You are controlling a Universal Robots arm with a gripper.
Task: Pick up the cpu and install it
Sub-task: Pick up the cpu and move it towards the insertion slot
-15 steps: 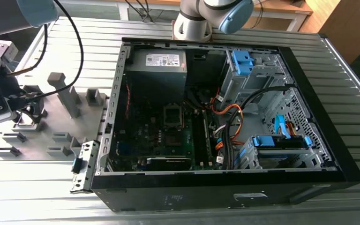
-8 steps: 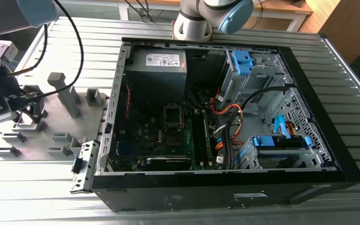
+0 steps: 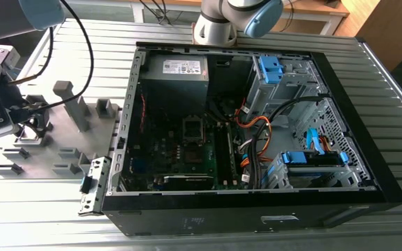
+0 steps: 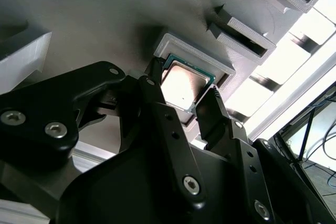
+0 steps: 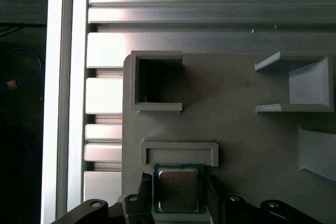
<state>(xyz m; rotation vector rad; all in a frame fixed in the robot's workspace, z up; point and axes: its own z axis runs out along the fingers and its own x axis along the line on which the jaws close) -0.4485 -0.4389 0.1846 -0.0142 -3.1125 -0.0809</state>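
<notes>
The cpu (image 5: 178,190) is a small square chip with a dull tan-grey face and a green rim. It lies flat in a shallow grey holder (image 5: 179,148) on the fixture plate. In both wrist views my gripper (image 5: 178,182) straddles it, one black fingertip (image 4: 153,80) just beside each opposite edge, but it is part open, not shut on the cpu (image 4: 184,82), which rests in the holder. In the exterior view my gripper (image 3: 30,123) hangs low over the fixture plate (image 3: 54,130) at the exterior view's left, outside the computer case. The motherboard's socket (image 3: 194,128) lies inside the open case.
The open black computer case (image 3: 257,209) lies on a ribbed metal table (image 3: 368,52). Inside are a grey power-supply box (image 3: 176,70), orange cables (image 3: 257,128) and blue drive brackets (image 3: 313,157). Grey blocky fixtures (image 3: 71,104) stand up from the plate near my gripper.
</notes>
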